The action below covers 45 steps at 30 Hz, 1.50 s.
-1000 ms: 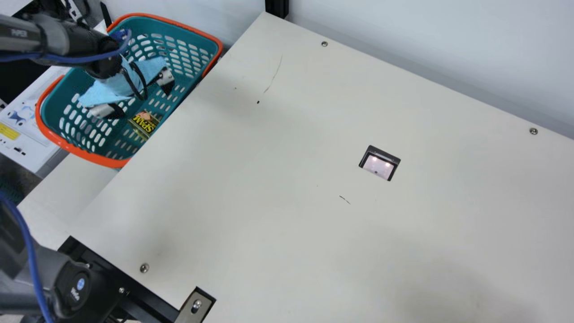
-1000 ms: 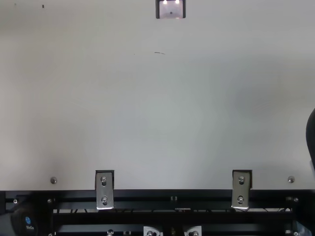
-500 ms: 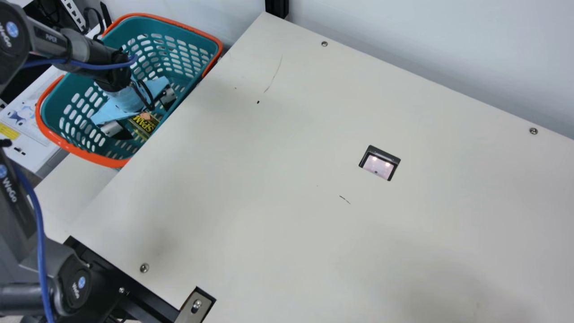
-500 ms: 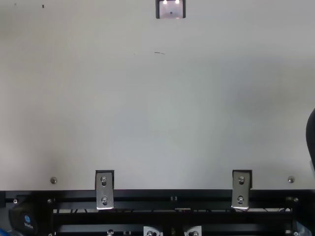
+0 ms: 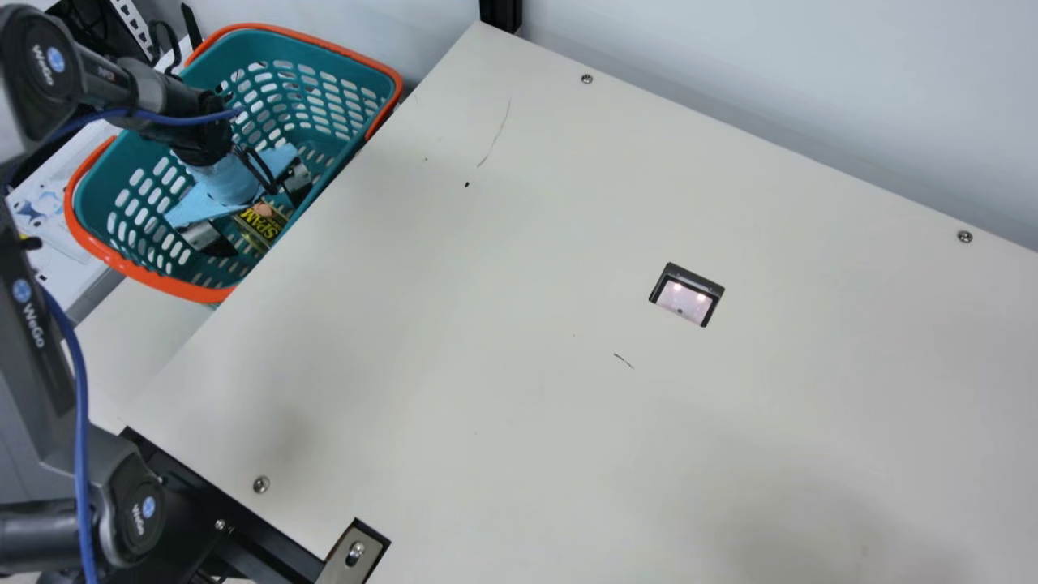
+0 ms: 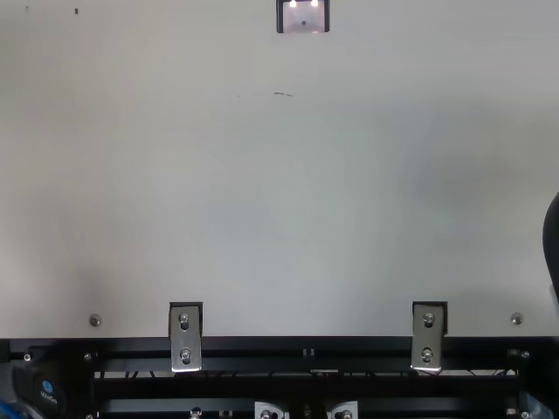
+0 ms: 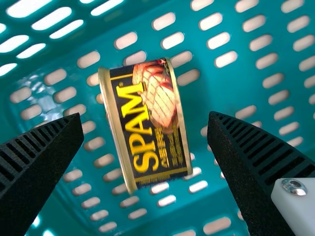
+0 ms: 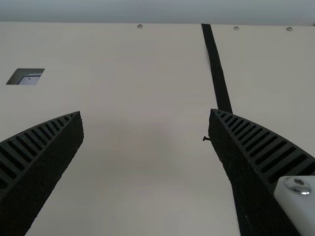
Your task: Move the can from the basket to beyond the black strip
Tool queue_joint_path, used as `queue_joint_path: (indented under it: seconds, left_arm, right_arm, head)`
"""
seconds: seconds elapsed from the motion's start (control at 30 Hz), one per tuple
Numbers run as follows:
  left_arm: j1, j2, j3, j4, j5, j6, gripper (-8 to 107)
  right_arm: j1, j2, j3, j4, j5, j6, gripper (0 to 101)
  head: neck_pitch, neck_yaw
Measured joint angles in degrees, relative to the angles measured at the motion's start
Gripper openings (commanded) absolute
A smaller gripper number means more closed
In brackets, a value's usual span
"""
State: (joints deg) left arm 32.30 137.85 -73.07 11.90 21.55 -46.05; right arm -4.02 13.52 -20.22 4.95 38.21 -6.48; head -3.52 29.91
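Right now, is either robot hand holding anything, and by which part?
Nothing is held: the left gripper is open over the can in the basket, and the right gripper is open and empty.

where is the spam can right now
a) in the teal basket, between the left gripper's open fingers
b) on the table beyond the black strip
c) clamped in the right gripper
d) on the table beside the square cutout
a: the left wrist view shows the can in the basket, with the left gripper's fingers apart on either side of it.
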Motion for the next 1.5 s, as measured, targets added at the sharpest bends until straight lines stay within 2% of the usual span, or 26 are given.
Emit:
queue_joint_path:
  seconds: [0.07,0.1,0.13,0.33,0.57,0.8,1.0,1.3,1.5]
  left_arm:
    - [0.1,1.23,-0.56,-0.27,-0.53,0.46,90]
    - [0.24,1.69,-0.92,-0.44,-0.76,0.62,66]
    - [0.36,2.27,-1.05,-0.59,-1.05,0.92,10]
    - [0.57,3.36,-1.07,-3.52,-2.89,3.92,10]
    - [-1.05,-2.27,3.22,-8.84,-6.78,10.94,10]
    - [-3.5,-13.41,9.61,-14.8,-10.9,19.62,10]
    - [-5.29,-25.06,13.75,-19.62,-10.97,27.16,10]
    - [-7.31,-42.19,15.78,-23.78,-8.79,36.12,10]
    - [-10.12,-52.28,15.75,-26.41,-5.22,40.62,10]
  right_arm:
    - [0.0,0.0,0.0,0.0,0.0,0.0,101]
    - [0.0,0.0,0.0,0.0,0.0,0.0,101]
    - [0.0,0.0,0.0,0.0,0.0,0.0,101]
    - [0.0,0.0,0.0,0.0,0.0,0.0,101]
    - [0.0,0.0,0.0,0.0,0.0,0.0,101]
    - [0.0,0.0,0.0,0.0,0.0,0.0,101]
    - [0.0,0.0,0.0,0.0,0.0,0.0,101]
    - [0.0,0.0,0.0,0.0,0.0,0.0,101]
    - [0.0,0.0,0.0,0.04,0.0,0.0,101]
  head:
    - [0.0,0.0]
    - [0.0,0.0]
    - [0.0,0.0]
    - [0.0,0.0]
    - [0.0,0.0]
    - [0.0,0.0]
    - [0.29,0.0]
    - [0.0,0.0]
    - [0.0,0.0]
